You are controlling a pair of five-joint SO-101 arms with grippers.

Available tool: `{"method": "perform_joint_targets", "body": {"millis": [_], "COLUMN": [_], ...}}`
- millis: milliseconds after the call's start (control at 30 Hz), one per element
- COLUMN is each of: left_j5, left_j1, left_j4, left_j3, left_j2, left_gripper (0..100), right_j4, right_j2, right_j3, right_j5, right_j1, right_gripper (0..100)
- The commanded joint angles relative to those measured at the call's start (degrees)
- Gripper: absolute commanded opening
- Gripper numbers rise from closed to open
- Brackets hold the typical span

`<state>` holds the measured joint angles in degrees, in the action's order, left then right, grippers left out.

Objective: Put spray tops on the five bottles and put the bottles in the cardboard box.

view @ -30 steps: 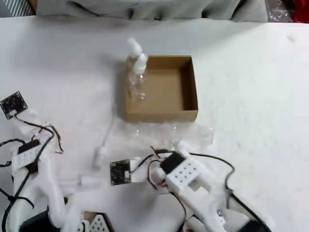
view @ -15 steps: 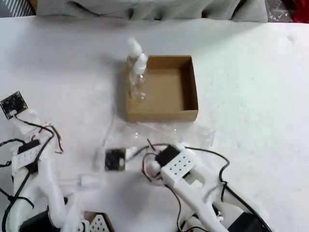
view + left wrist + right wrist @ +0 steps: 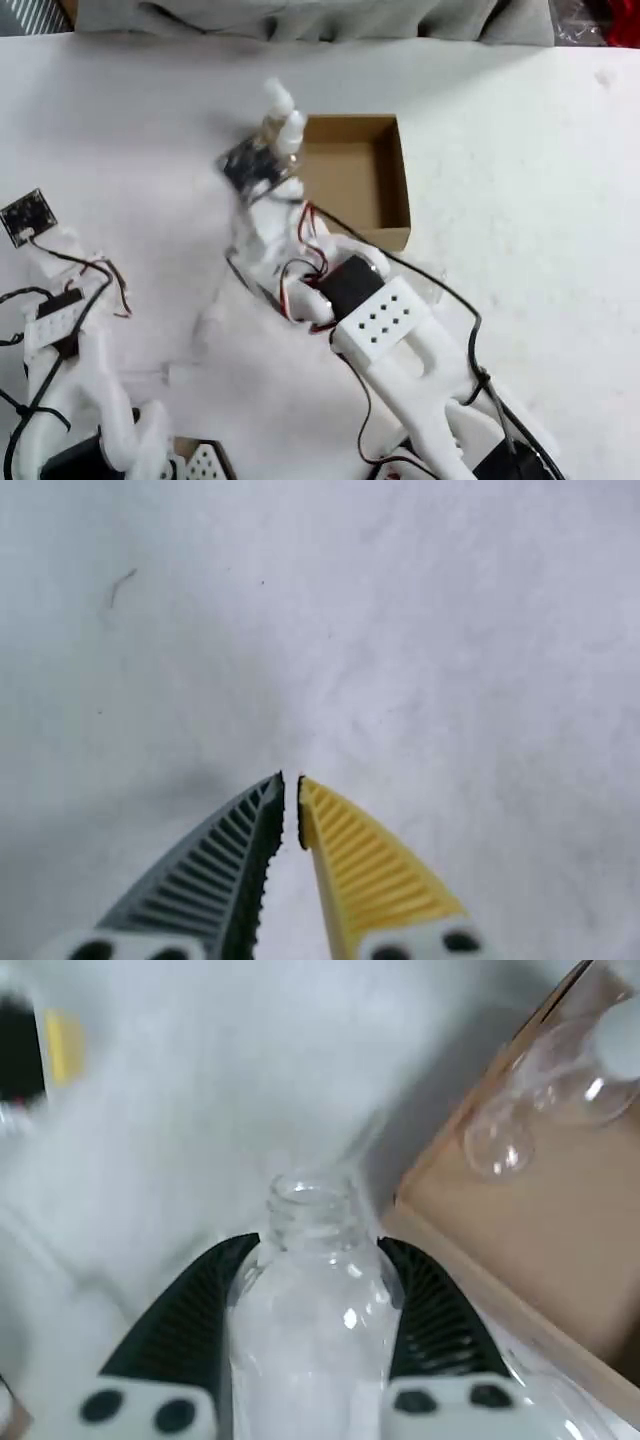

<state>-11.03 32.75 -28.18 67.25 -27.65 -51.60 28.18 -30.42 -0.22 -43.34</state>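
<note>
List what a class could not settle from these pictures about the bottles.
- High view: the right arm covers the table before the cardboard box; loose bottles there cannot be counted.
- Right wrist view: the held bottle is cut off by the edge; its base is unseen.
- Same view: the bottles in the box are cut off too; their number is unclear.

Base of gripped bottle (image 3: 310,1310) off-frame
</note>
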Motion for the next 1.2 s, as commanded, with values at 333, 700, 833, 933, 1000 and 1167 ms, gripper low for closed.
{"method": "perform_joint_targets", "body": {"millis": [333,700,833,933,1000,1167], "left_j5": [-6.9,-7.1,-7.1,-7.1,-7.1,-7.1], "left_j1": [5.1,5.1,5.1,5.1,5.1,5.1], "left_j4": [5.2,5.3,5.3,7.2,7.4,7.3], "left_j3": [-3.1,-3.3,-3.3,-2.9,-2.9,-2.8], "left_j2": [0.2,0.2,0.2,0.2,0.2,0.2], "left_gripper": [2,2,2,2,2,2], "right_j4": [29.8,26.9,19.2,13.3,8.2,-7.0], "right_j2": [-25.5,-48.2,-49.7,-49.0,-48.1,-44.6], "right_j3": [14.3,33.9,39.6,43.3,46.4,54.9], "right_j5": [-17.2,-17.3,-19.3,-19.4,-18.4,-14.6], "right_j1": [-3.9,-6.4,-6.2,-6.2,-6.1,-4.9], "right_gripper": [1.5,5.2,17.2,23.6,24.8,24.8]}}
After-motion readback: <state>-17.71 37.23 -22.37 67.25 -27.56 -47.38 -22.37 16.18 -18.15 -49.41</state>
